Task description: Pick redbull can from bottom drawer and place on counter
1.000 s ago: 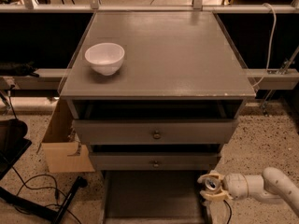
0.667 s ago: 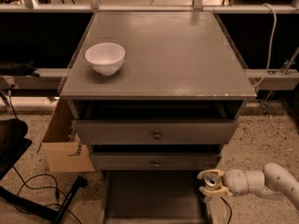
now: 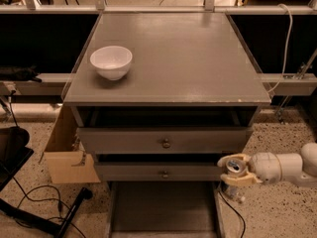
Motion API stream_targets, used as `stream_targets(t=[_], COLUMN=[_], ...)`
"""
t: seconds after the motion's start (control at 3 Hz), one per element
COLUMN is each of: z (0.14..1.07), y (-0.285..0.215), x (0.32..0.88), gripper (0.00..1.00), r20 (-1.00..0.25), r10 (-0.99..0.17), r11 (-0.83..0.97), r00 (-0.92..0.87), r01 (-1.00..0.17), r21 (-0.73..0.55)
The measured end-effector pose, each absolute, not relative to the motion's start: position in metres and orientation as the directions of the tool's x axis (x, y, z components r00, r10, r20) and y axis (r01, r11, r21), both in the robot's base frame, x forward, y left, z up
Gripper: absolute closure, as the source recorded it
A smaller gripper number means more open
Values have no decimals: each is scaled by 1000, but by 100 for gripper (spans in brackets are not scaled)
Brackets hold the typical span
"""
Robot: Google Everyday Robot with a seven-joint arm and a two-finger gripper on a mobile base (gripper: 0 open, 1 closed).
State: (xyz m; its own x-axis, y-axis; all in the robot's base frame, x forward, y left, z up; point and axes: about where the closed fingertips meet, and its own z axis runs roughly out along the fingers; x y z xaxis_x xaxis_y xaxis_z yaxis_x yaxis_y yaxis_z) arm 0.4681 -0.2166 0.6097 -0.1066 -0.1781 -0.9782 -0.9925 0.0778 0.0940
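Note:
My gripper [image 3: 234,169] reaches in from the right, at the right end of the lower knobbed drawer front. Its pale fingers [image 3: 233,179] are shut on the redbull can [image 3: 234,166], whose silver top with pull tab faces up. The can hangs in the air above the right wall of the open bottom drawer [image 3: 163,208], which shows a flat dark-grey floor. The counter [image 3: 173,53] is the broad grey top of the cabinet, well above the gripper.
A white bowl [image 3: 111,61] stands on the counter's left side. Two grey drawers with brass knobs [image 3: 166,143] sit slightly open under the counter. A cardboard box [image 3: 67,155] and black cables [image 3: 29,207] lie on the floor at left. A small clear object [image 3: 233,195] lies below the gripper.
My gripper has risen from beside the bottom drawer's right wall to the level of the lower knobbed drawer, carrying the can up with it.

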Motion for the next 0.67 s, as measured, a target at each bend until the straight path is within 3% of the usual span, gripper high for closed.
stream_targets(t=[0.67], z=[751], y=[-227], x=[510], gripper=[100], r20=[-976], r10=[-196], r11=[175], r00=[-95], r01=[-983], r21=[61])
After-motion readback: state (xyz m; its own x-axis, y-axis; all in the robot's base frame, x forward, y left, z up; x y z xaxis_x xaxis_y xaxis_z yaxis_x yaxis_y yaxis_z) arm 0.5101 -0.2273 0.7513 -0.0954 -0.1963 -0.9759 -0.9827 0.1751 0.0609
